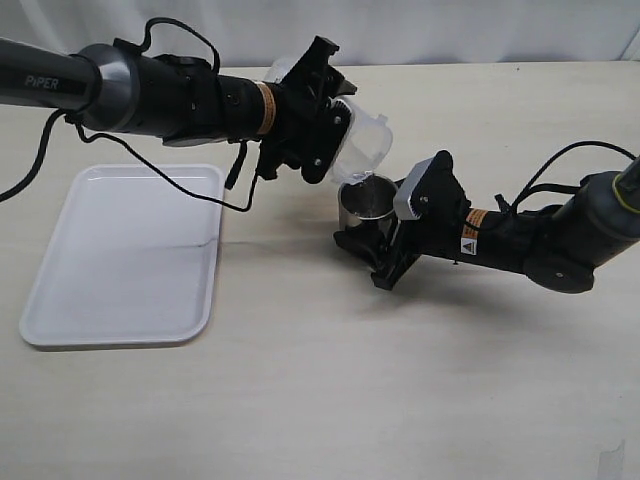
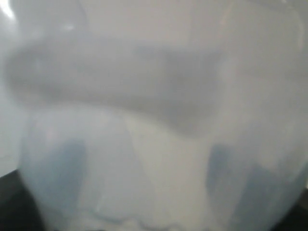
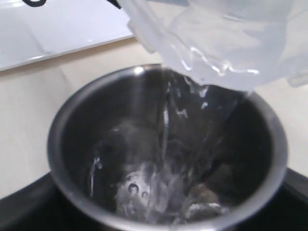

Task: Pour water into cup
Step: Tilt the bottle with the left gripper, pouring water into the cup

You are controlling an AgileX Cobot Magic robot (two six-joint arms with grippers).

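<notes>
Closest of all to a lens, a translucent plastic beaker [image 2: 154, 120] fills the left wrist view as a milky blur, with no detail to make out. Seen from the exterior camera, the left gripper [image 1: 335, 135] has its jaws pressed against the sides of this beaker and holds it in the air, tipped steeply with its mouth down over the cup [image 3: 72, 115]. From the beaker's lip a thin clear stream of water [image 3: 168, 144] falls inside the cup's rim, splashing and bubbling on the dark metal bottom, where a shallow, shiny pool lies. The cup is a short brushed-steel cylinder with no handle, and it appears to stand on the beige table [image 1: 300, 400] about midway between the left and right edges, somewhat nearer the far edge than the near one. The right gripper [image 1: 375, 215] lies low over the table with its jaws closed around the cup, one on each side of its wall. The left arm [image 1: 150, 95] reaches in from the far left corner and bears the white word "PiPER" on its dark grey casing. The right arm [image 1: 540, 245] comes in from the right edge and carries a small warning label [image 1: 468, 245] with a triangle, its writing too small to read. An orange band [image 1: 265, 108] rings the left wrist, and a black cable [image 1: 180, 180] hangs from that arm. A white rectangular tray [image 1: 120, 260] lies flat toward the table's left edge, well apart from the cup.
</notes>
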